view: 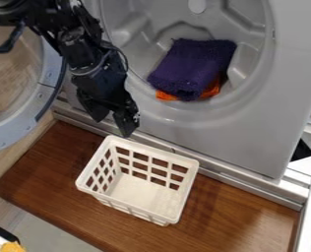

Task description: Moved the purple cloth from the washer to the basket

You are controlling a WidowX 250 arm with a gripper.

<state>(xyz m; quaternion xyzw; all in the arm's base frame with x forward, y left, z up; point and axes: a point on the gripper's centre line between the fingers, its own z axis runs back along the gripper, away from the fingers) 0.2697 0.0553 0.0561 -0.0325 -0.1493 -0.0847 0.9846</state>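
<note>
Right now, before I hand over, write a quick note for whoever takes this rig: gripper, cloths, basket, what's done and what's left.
Gripper: open, holding nothing, hanging by the washer front near the basket's upper left corner in the view.
Cloth: the purple cloth lies in the washer opening, on top of an orange cloth.
Basket: on the brown board in front of the washer, no cloth in it.
Done: purple cloth not yet moved.
Left: grip the purple cloth, lift it out, lower it into the basket and release.
</note>
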